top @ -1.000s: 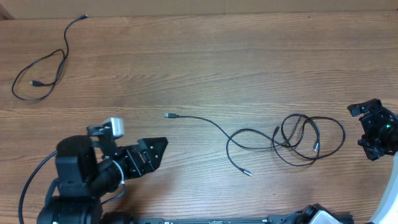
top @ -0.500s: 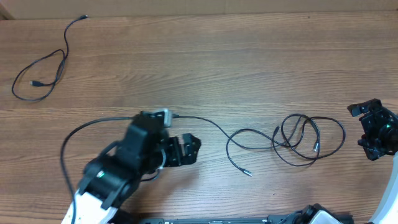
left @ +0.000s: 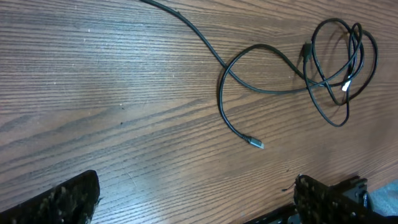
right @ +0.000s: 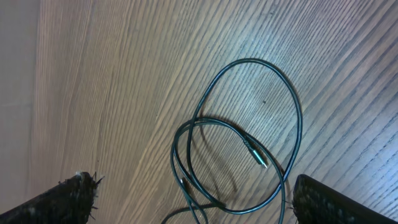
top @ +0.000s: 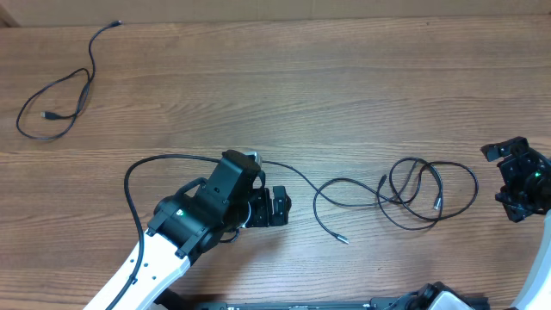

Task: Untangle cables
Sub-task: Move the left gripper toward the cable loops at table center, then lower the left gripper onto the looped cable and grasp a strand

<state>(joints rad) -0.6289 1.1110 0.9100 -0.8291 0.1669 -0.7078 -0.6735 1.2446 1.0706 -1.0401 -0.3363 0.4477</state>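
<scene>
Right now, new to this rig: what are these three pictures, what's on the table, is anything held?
This is a two-armed robot at a wooden table. The overhead picture looks straight down: left gripper near the middle, right gripper at the right edge. The other two come from wrist cameras; the dark shapes in their bottom corners are each gripper's own fingers. Between the grippers lies a tangle of thin black cables; another cable lies apart, far left. Both grippers are open and hold nothing.
</scene>
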